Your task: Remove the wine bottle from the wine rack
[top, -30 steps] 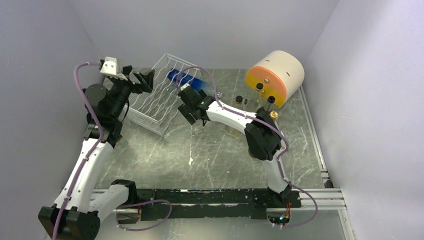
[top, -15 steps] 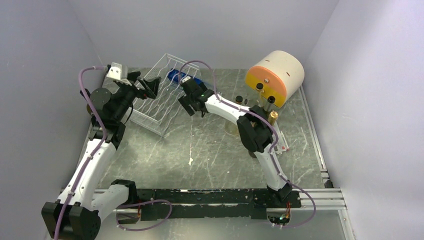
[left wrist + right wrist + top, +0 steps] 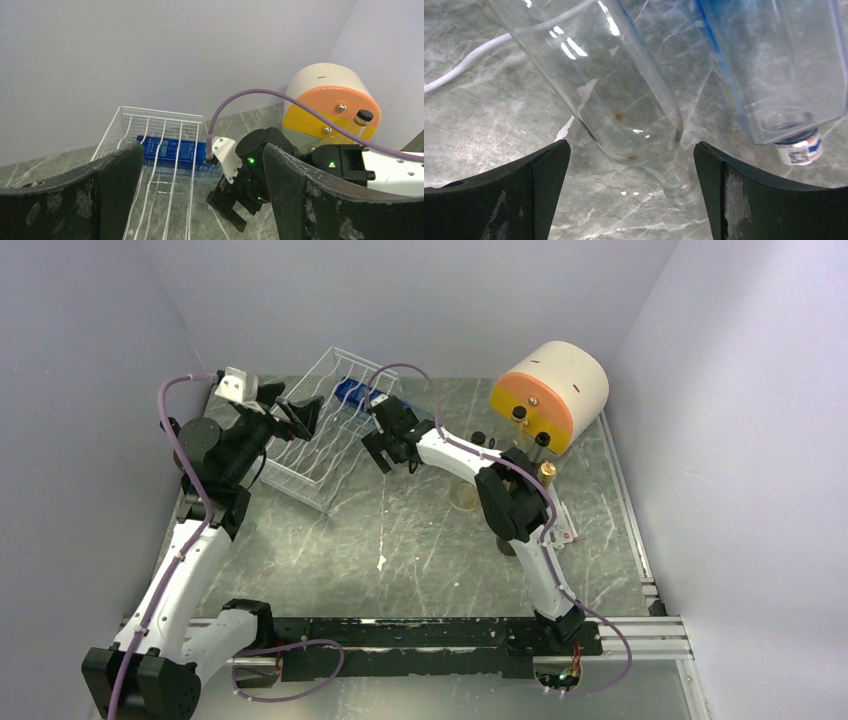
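Right claw (image 3: 628,147) is hanging open above the wine bottle (image 3: 609,75), its fingers straddling the clear glass shoulder without touching it. Left claw (image 3: 201,147) is likewise standing open and empty, hovering at the left side of the rack (image 3: 300,455). Rack is sitting at the far left corner of the worktop (image 3: 420,550). Wine bottle is lying at the rack's right side, neck pointing toward the right claw; how much of it is resting on the wires cannot be told.

Likely hazards:
- Fingers closing on the tapering shoulder would probably be squeezing smooth glass outward, letting it slip and roll.
- Blue bottle (image 3: 784,65), lying just beside, is crowding the right finger and could be knocked.
- A lift could be dragging the light rack along if glass is catching a wire.
- Purple cable (image 3: 260,92) is looping over the rack and may be snagging.
- Both claws are working close together, risking contact.

Drum (image 3: 555,390) and small bottles (image 3: 519,414) are standing toward the far right corner, well apart.
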`<state>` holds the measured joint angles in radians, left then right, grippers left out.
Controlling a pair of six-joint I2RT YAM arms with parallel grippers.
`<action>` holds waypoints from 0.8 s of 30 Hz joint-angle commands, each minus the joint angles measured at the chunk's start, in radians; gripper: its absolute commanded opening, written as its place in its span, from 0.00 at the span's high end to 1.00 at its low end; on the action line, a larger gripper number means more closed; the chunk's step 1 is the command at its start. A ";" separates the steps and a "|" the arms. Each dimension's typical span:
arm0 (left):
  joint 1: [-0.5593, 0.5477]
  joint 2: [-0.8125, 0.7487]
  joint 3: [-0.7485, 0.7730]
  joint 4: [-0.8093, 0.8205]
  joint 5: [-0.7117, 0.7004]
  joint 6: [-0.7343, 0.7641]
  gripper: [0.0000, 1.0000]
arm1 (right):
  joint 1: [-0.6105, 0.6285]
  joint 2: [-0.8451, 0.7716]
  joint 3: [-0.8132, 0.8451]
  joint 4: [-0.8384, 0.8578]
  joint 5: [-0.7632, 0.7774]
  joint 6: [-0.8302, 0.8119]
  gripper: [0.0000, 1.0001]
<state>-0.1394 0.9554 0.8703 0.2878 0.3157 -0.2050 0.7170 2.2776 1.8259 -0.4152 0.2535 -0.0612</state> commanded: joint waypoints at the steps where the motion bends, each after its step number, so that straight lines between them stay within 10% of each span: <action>1: -0.003 -0.014 0.010 0.034 0.032 0.014 0.07 | 0.000 0.041 -0.010 0.035 -0.044 0.022 0.00; 24: -0.017 0.000 -0.004 0.051 0.040 0.027 0.09 | 0.084 -0.090 -0.221 0.092 -0.092 0.159 0.28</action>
<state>-0.1486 0.9581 0.8700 0.2893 0.3428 -0.1967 0.7959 2.2070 1.6264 -0.3252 0.1688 0.0753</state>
